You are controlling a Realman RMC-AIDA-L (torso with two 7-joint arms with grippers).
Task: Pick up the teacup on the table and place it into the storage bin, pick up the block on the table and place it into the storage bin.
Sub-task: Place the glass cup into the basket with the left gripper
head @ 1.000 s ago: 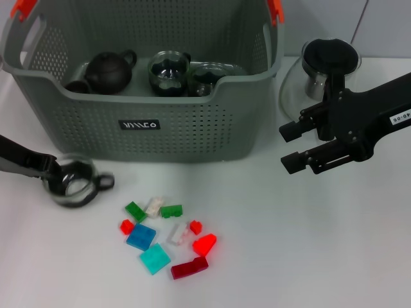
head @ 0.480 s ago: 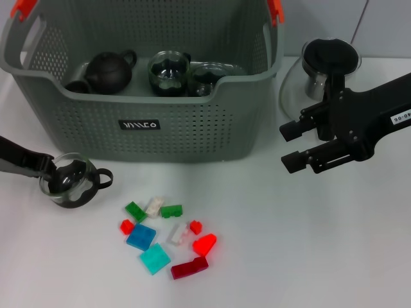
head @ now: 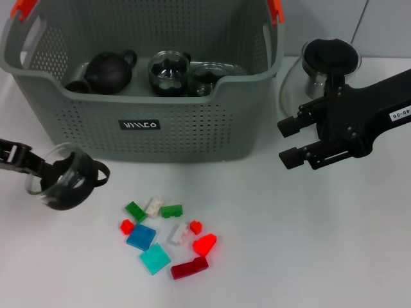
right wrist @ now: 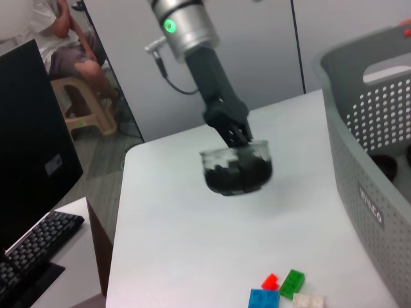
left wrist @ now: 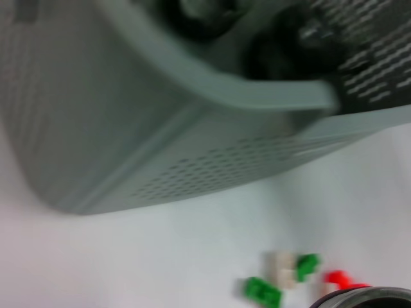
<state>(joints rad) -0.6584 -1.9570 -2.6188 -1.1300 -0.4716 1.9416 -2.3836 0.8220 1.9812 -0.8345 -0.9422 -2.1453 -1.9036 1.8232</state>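
Observation:
My left gripper [head: 42, 169] is shut on the rim of the teacup [head: 63, 183], a glass cup with a dark inside and a black handle. It holds the cup tilted, above the table, in front of the storage bin's [head: 192, 138] left corner. The right wrist view shows the same teacup [right wrist: 236, 169] hanging from the left gripper [right wrist: 239, 142]. Loose blocks [head: 166, 235] in green, white, red, blue and cyan lie on the table in front of the bin. My right gripper [head: 290, 142] hovers open to the right of the bin, holding nothing.
Inside the bin are a dark teapot [head: 109, 70] and two glass cups [head: 169, 72]. A glass teapot with a black lid [head: 329, 63] stands behind the right gripper. White table stretches to the right of the blocks.
The teacup has come up off the table and tipped to the left in the left gripper. The right gripper has barely moved.

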